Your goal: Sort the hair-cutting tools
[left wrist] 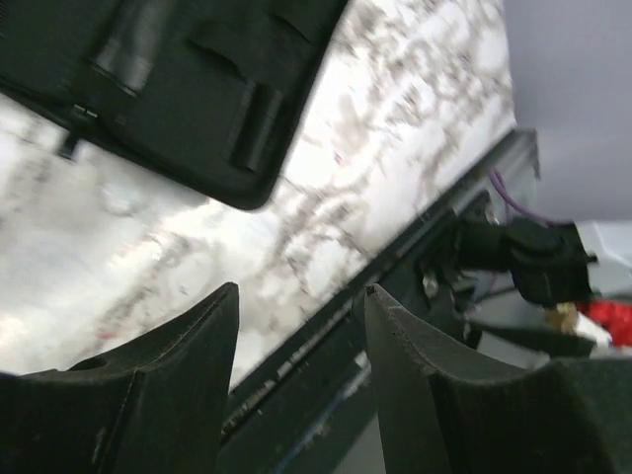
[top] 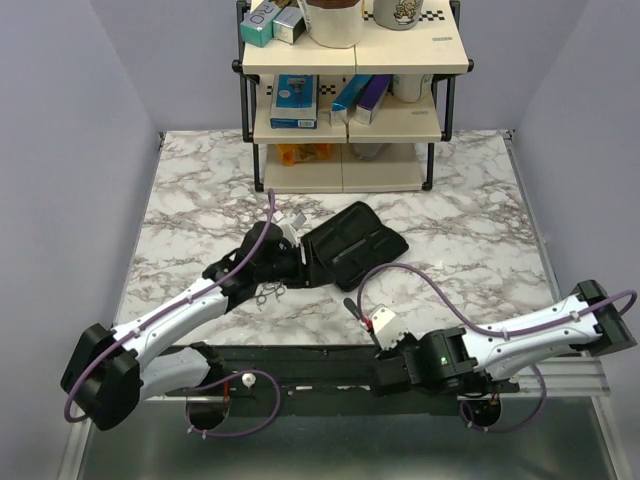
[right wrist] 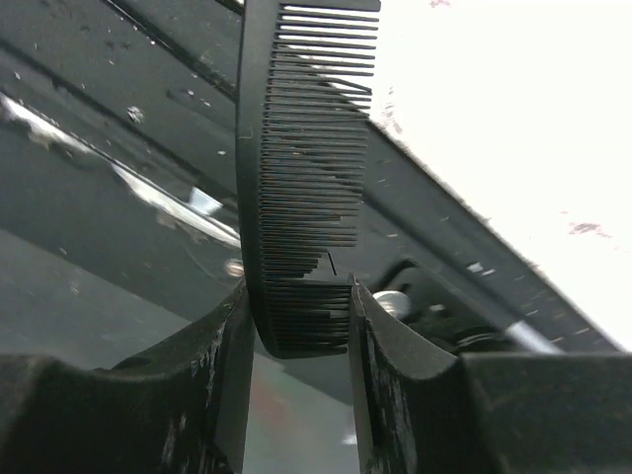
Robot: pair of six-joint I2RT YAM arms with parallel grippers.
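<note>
A comb [right wrist: 301, 178], its top cut off, is clamped in the right gripper [right wrist: 299, 296]; the left gripper [left wrist: 301, 296] is spread empty near the pouch [left wrist: 197, 89], scissors [top: 270, 294] half hidden.

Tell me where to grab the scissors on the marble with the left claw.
Pinch the scissors at the narrow middle beside the finger loops, from straight above: they lie flat on the table, leaving no side to get under. The open left claw sits beyond them by the pouch, so pull back first.

High rear overview; close wrist views; pouch [top: 355, 243] [left wrist: 178, 79] shared
</note>
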